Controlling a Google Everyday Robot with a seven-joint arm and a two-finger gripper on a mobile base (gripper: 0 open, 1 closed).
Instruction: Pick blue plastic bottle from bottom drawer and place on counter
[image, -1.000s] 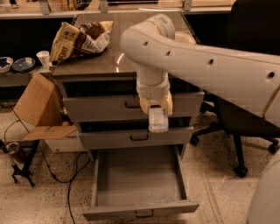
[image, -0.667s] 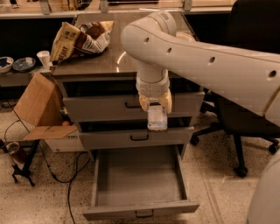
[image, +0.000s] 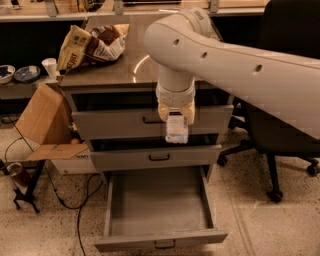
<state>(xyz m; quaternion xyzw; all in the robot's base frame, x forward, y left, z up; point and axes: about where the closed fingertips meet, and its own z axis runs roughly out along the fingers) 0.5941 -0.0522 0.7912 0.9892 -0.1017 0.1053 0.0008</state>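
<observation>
Grey metal makes up the bottom drawer (image: 150, 200), pulled out at 6 o'clock with its front lip nearest the camera and its flat floor in full view between 2 low side walls. Speckled floor gives room on both sides of it: at 7 o'clock a black cable (image: 80, 215) trails across, and at 9 o'clock a cardboard box (image: 42, 117) leans beside the cabinet. At 3 o'clock an office chair (image: 295, 22) stands close to the cabinet's right edge.

Above the open drawer, at the centre of the view, the gripper (image: 176, 127) hangs in front of the top drawer (image: 115, 122), just over the middle drawer (image: 130, 159). Its jaws are narrow, clamped on the blue plastic bottle (image: 176, 136), which hangs upright, below the counter's front edge.

At 12 o'clock lies the counter (image: 107, 72), with a snack bag (image: 92, 45) at 11 o'clock and the arm (image: 240, 75) crossing its right side.
</observation>
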